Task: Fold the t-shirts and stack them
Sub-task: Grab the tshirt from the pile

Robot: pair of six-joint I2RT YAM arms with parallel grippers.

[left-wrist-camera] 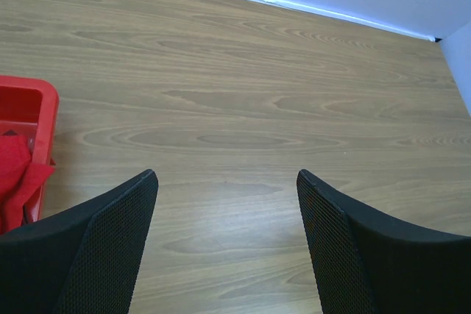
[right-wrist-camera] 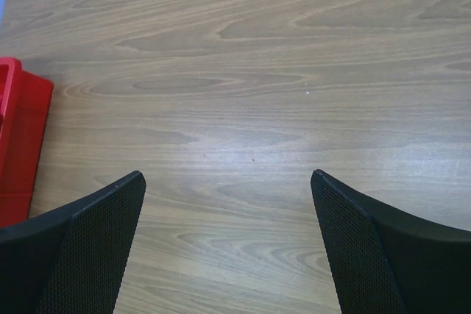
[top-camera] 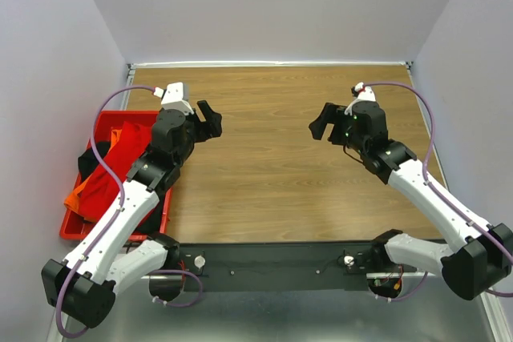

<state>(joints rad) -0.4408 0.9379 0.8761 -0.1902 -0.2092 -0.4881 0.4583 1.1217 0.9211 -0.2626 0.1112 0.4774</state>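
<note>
The t-shirts [top-camera: 108,167] lie unfolded in one crumpled heap inside a red plastic crate [top-camera: 112,114], which sits against the left edge of the worktop [top-camera: 272,190], toward its near-left corner. The bright red t-shirt [top-camera: 116,158] is on top, bunched in loose folds across the middle of the crate. The orange t-shirt [top-camera: 74,198] spills over the crate's left wall near its near corner. The dark cloth [top-camera: 86,162] draped over the left wall looks black, though from above its exact shade is hard to judge. The left arm crosses over the near right part of the crate and hides some of the heap.

The left claw [top-camera: 211,122] hangs over bare wood just right of the crate's far corner, its fingers [left-wrist-camera: 110,248] spread wide with nothing between them. The right claw [top-camera: 322,122] hangs over the right half of the worktop, well apart from the crate, equally wide and empty.
</note>
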